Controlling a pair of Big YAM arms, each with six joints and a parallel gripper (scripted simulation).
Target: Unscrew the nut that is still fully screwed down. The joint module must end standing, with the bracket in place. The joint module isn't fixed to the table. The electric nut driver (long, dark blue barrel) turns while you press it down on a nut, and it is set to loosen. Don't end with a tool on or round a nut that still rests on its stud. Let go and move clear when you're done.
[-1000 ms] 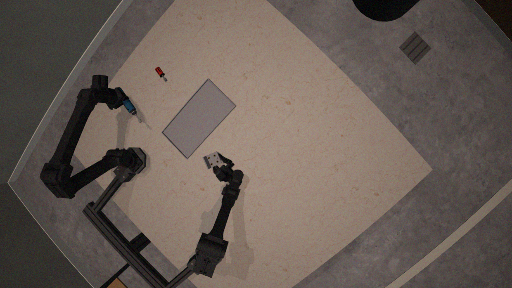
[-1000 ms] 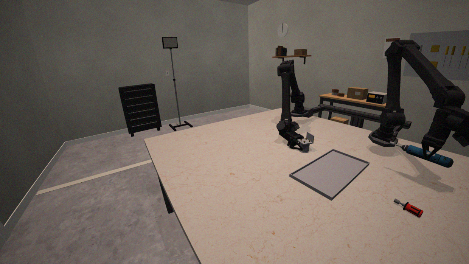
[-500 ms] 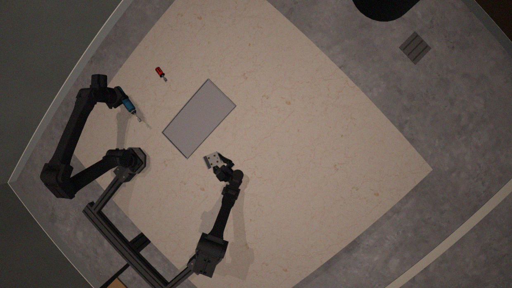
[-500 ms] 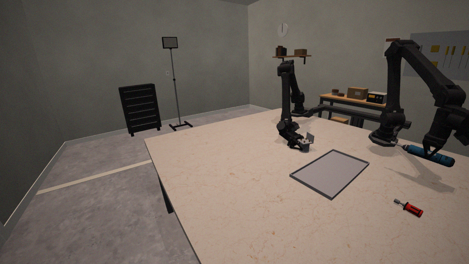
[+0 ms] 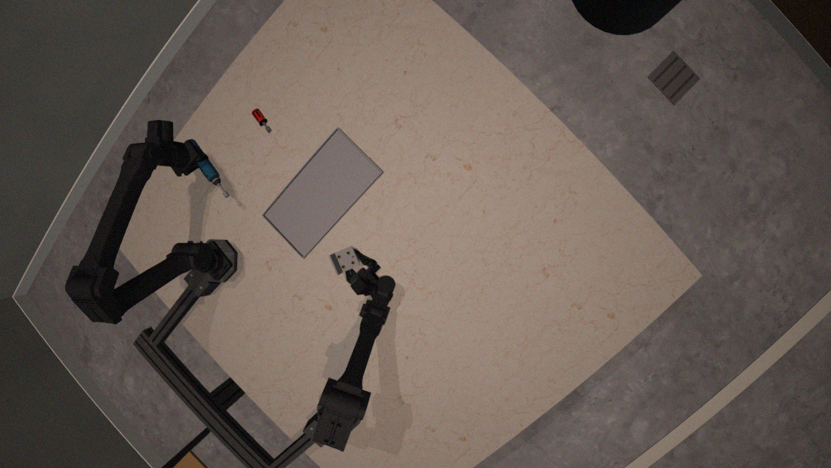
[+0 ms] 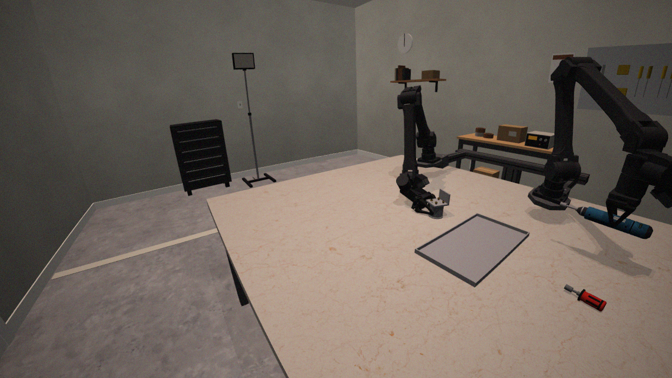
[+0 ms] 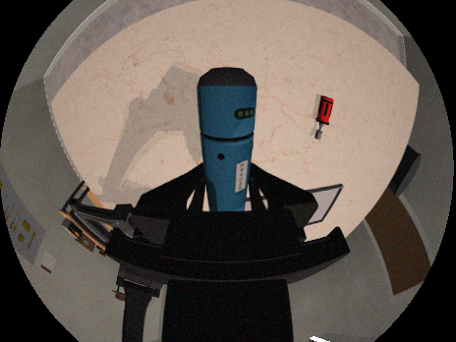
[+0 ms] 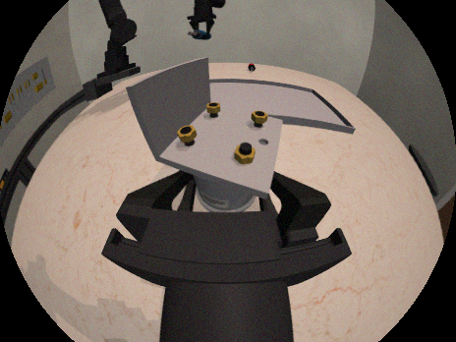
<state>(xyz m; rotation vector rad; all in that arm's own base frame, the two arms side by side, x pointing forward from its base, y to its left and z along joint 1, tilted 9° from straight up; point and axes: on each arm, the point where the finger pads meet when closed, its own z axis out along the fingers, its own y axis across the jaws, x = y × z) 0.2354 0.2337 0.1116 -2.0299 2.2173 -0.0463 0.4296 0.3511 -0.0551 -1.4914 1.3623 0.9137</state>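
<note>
Left gripper (image 5: 200, 161) (image 6: 615, 220) (image 7: 227, 169) (image 8: 201, 30): you have its fingers closed on the barrel of the electric nut driver (image 5: 208, 170) (image 6: 597, 215) (image 7: 227, 118) (image 8: 202, 34), held above the table (image 5: 494, 261) (image 6: 329, 281) (image 7: 275, 49) (image 8: 98, 197) and well apart from the joint module (image 6: 437, 212) (image 8: 221, 189).

Right gripper (image 5: 356, 264) (image 6: 425, 208) (image 8: 231, 179): your fingers stand partly spread, one either side of the module's round body, under the bracket (image 5: 347, 259) (image 6: 444, 197) (image 8: 221, 142). Pad contact is hidden; you cannot tell whether they grip.

Module stands upright on the table, bracket on top, its plate rising on one side. Your fully screwed-down nut (image 8: 245, 156) sits against the bracket near its gripper-side edge, stud poking through. Three other nuts (image 8: 187, 135) sit raised on their studs. A bare hole shows in the bracket.

Farther out: shallow tray (image 5: 322, 192) (image 6: 472, 248) (image 7: 326, 203) (image 8: 280, 100) near the module, nothing visible in it. Beyond it, you see a red-handled tool (image 5: 259, 117) (image 6: 591, 300) (image 7: 325, 110) (image 8: 252, 67) lying on the table.
</note>
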